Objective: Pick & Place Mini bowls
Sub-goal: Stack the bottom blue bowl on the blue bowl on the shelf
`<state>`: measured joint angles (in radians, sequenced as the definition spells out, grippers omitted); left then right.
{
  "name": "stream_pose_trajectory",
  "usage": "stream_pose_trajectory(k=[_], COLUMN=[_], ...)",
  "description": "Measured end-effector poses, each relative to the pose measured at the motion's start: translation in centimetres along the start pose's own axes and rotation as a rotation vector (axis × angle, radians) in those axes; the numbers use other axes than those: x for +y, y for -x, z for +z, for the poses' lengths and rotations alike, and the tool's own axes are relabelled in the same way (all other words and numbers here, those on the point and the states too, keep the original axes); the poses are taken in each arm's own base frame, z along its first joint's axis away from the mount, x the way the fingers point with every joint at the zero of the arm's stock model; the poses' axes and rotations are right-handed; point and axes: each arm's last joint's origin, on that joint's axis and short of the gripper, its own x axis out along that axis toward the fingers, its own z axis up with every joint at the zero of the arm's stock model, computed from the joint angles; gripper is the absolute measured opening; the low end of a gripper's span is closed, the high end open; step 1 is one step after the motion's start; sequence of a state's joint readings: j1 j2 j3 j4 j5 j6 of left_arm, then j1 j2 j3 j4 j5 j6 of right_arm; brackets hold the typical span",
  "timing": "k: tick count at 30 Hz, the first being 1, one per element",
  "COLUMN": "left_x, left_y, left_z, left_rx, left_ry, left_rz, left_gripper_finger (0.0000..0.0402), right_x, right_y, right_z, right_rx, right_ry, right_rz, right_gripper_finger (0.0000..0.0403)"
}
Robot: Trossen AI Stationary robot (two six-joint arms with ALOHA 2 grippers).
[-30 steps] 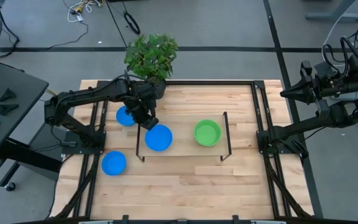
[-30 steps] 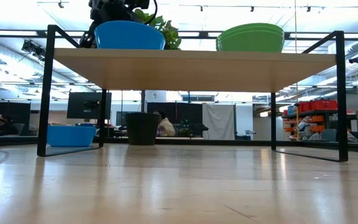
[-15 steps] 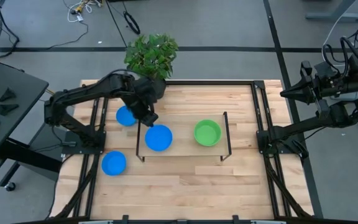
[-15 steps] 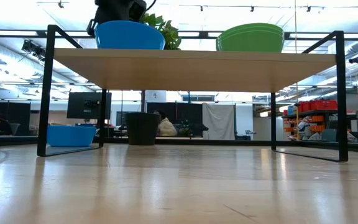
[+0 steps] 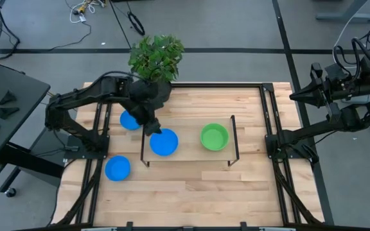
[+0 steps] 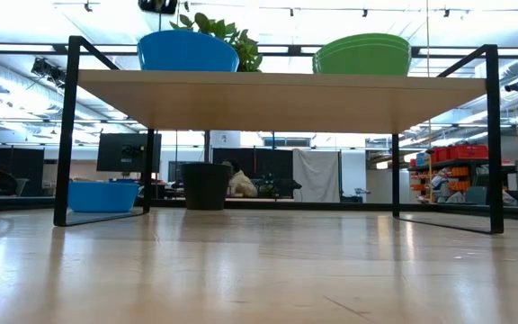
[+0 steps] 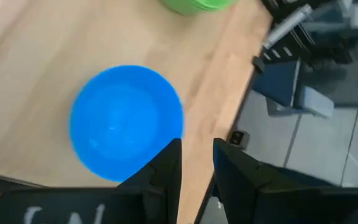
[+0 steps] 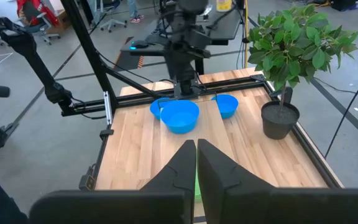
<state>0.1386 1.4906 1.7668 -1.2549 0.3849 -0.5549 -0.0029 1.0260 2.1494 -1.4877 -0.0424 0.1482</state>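
Blue bowl (image 5: 164, 142) now sits free on the rack at frame centre. My left hand (image 5: 151, 126) has lifted away, fingers parted and empty, so this placement looks done.

Bright overhead light (wrist view blurred)

A leafy plant (image 5: 157, 56) in a dark pot (image 8: 279, 120) stands at the counter's (image 5: 191, 192) far edge, just beyond the left hand (image 5: 153, 126). A small black-framed wooden shelf (image 6: 277, 94) stands mid-counter, directly under that hand. Cables (image 5: 85, 9) lie on the grey floor (image 5: 236, 32) well beyond it.
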Motion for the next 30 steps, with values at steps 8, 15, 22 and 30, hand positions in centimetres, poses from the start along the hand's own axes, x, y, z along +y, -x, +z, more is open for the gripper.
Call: stream_pose_trajectory(k=[8,15,22,30], left_x=[-3.9,-7.0,-10.1,-12.3], left_y=[-0.6,-1.6,-2.1,-1.8], left_z=[-2.6,-6.0,-10.4,-15.7], left_rx=[0.06,0.161,0.277,0.422], left_ry=[-0.145,-0.276,-0.413,-0.522], left_rz=[-0.053,-0.098,-0.157,-0.184], left_gripper_finger=[0.0097,0.0096,0.0096,0.0096], right_x=[0.0,0.0,0.0,0.0], right_y=[0.0,0.0,0.0,0.0], right_z=[0.0,0.0,0.0,0.0], right_rx=[0.0,0.0,0.0,0.0], right_ry=[0.0,0.0,0.0,0.0], right_rz=[0.0,0.0,0.0,0.0], right_gripper_finger=[0.0021,0.0021,0.0021,0.0021])
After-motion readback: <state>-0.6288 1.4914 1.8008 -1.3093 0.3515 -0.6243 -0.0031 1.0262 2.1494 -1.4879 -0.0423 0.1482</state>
